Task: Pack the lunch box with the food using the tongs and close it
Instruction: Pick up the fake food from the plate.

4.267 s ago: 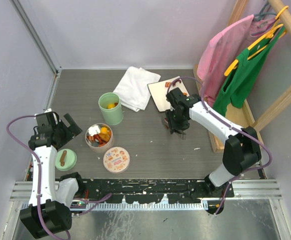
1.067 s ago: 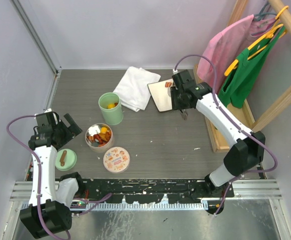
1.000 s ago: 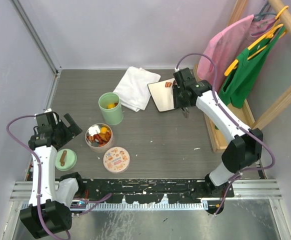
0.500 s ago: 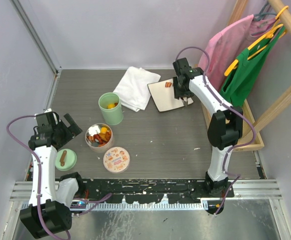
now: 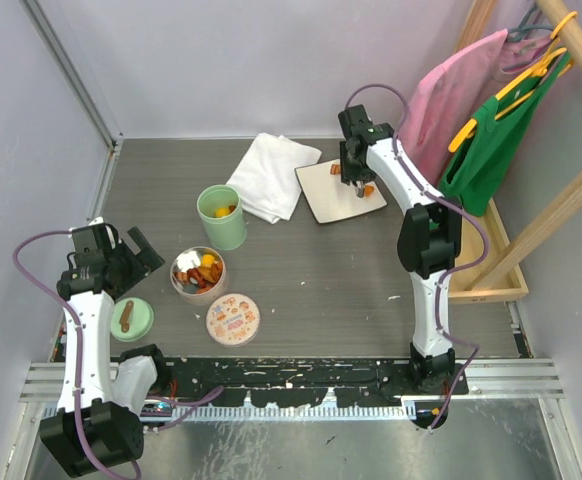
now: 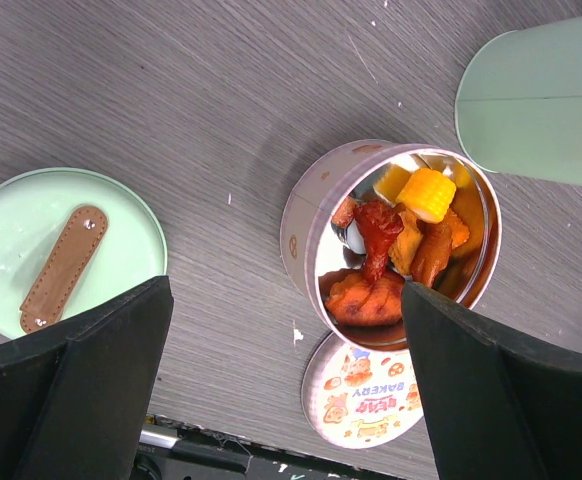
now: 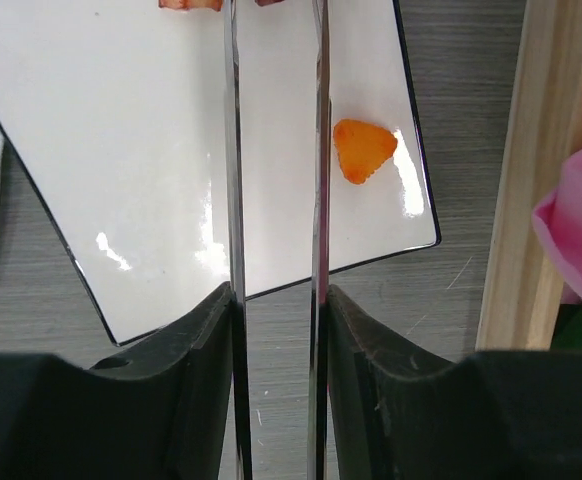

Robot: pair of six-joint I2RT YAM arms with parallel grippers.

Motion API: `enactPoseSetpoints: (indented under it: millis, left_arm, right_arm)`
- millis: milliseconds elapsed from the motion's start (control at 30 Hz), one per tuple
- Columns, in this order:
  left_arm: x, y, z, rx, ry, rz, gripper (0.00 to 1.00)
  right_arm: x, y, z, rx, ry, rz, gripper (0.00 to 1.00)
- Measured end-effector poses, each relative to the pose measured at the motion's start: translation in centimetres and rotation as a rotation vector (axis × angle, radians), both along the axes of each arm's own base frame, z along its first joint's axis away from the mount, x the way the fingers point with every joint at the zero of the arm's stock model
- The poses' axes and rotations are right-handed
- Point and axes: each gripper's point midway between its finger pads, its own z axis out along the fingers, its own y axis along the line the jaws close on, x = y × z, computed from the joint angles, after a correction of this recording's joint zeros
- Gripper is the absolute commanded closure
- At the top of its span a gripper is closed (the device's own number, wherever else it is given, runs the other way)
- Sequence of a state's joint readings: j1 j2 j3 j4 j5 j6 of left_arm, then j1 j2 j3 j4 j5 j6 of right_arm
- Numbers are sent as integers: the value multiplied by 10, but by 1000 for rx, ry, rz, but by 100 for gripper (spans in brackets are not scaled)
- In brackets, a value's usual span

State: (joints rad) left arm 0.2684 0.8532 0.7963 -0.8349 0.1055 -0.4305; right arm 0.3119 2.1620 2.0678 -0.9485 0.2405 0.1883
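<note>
My right gripper (image 5: 356,176) (image 7: 276,300) hangs over the white plate (image 5: 321,197) (image 7: 141,140) at the back and is shut on the tongs (image 7: 233,150). Their two thin metal arms run parallel up the right wrist view, with a gap between them. An orange wedge of food (image 7: 362,150) (image 5: 368,189) lies on the plate just right of the tongs, and red bits (image 7: 189,4) show at the top edge. The lunch box tin (image 5: 198,272) (image 6: 306,215) holds orange, red and yellow food (image 6: 403,240). My left gripper (image 5: 136,253) (image 6: 289,390) is open to the left of the tin.
A printed round lid (image 5: 233,318) (image 6: 369,392) lies by the tin. A mint-green lid with a brown strap handle (image 5: 131,320) (image 6: 63,262) sits at the left. A green cup (image 5: 221,216) (image 6: 541,100), a white cloth (image 5: 271,176) and a wooden rack with clothes (image 5: 476,120) (image 7: 541,160) also stand around.
My right arm has swung from the middle of the table back over the plate, and its fingers have squeezed the tongs a little narrower. The left arm has not moved.
</note>
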Motion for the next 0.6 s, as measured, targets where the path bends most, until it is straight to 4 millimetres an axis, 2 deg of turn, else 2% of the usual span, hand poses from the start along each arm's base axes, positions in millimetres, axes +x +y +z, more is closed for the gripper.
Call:
enactPoseSetpoints:
  millis: [133, 600]
  left_arm:
    - [0, 0, 0, 0, 0, 0, 2]
    - [0, 0, 0, 0, 0, 0, 2]
  right_arm:
    - [-1, 0, -13, -1, 33, -11, 57]
    - [10, 2, -26, 12, 43, -37, 60]
